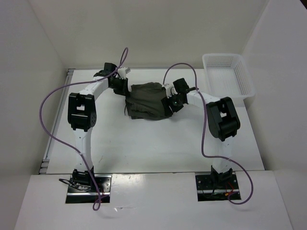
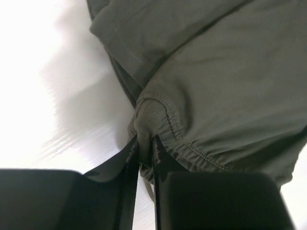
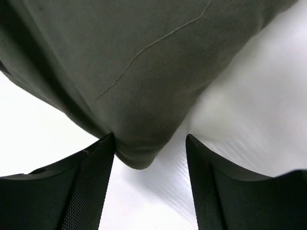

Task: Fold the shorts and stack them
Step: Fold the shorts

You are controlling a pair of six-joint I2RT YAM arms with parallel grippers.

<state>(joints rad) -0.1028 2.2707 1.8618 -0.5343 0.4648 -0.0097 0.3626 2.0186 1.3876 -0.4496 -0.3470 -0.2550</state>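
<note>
**Shorts in a lump, folding only part way there**

The green shorts [image 1: 149, 102] sit on the white tabletop [image 1: 144, 143], a bit toward 12 o'clock from its middle. They are not flat. They look like a bumpy heap, with one part flopped over another and loose edges sticking out at the bottom.

The left tool [image 2: 144, 146] is at the 9 o'clock side of the heap. Its two fingers are pressed together on a little bunch of cloth near a stitched edge, so it has a good pinch on the shorts.

The right tool [image 3: 149, 141] is at the 3 o'clock side. Its fingers are wide apart. A corner of the shorts pokes into the gap between them, but nothing is squeezed there.

I think the job is somewhere in its first half. Some cloth is doubled over, but I cannot call it a neat fold. The edges do not line up. The shorts need smoothing and folding tidily, and then stacking. I see no pile to put them on.

A white basket [image 1: 225, 56] waits at 2 o'clock, well apart from the shorts.
</note>
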